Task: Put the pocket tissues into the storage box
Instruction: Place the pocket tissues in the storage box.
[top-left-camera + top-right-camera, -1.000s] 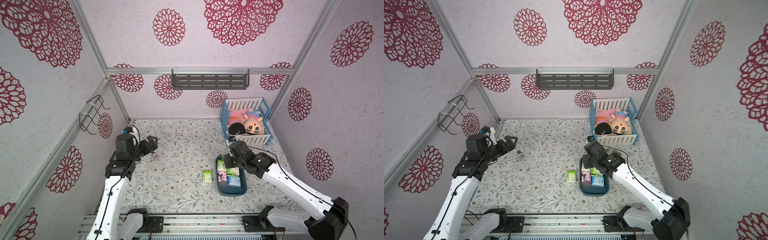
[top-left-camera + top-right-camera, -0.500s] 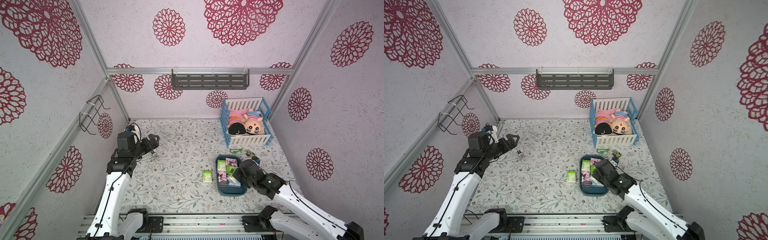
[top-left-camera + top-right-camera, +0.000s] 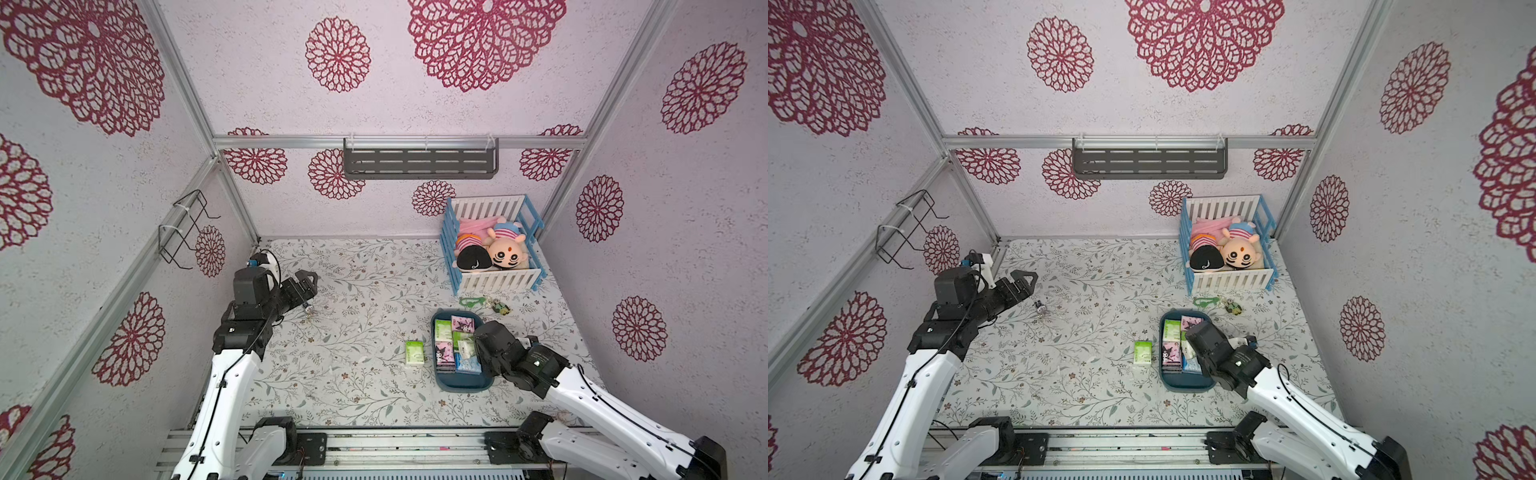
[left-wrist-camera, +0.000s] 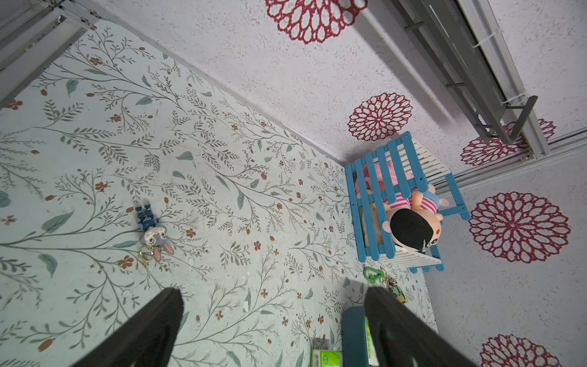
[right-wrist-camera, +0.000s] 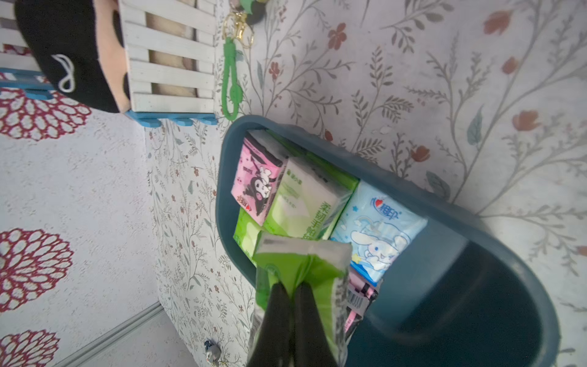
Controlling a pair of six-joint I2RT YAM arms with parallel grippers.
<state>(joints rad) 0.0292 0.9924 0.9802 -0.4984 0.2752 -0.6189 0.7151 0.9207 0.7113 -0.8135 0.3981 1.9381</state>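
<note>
Right gripper [image 5: 290,286]: black jaws pressed almost together, pinching a fold of wrapper on a green-and-white soft rectangular tissue pack [image 5: 301,257]; the film puckers at the grip. The held pack hangs over the dark teal plastic storage box [image 5: 413,200] with rounded corners, above packs already lying inside: a pink pack with a black cartoon figure [image 5: 257,181], a light blue pack [image 5: 378,228] and more green-and-white ones. The end of the box nearest the robot base is bare. One loose green-and-white pack [image 3: 414,353] lies flat on the floral-printed table [image 3: 353,395], just beside the box on the side toward the left arm, not touching it. Left gripper [image 4: 271,292]: jaws spread wide, holding nothing, well apart from the box. Handling judgement: the packs look light, soft and compressible, with a film wrapper that is likely slick. A pinch on film alone may slip or tear, so the loose pack is better taken from above across its short width, jaws straddling the body. Nothing here looks fragile; a short drop into the box should do no harm.
</note>
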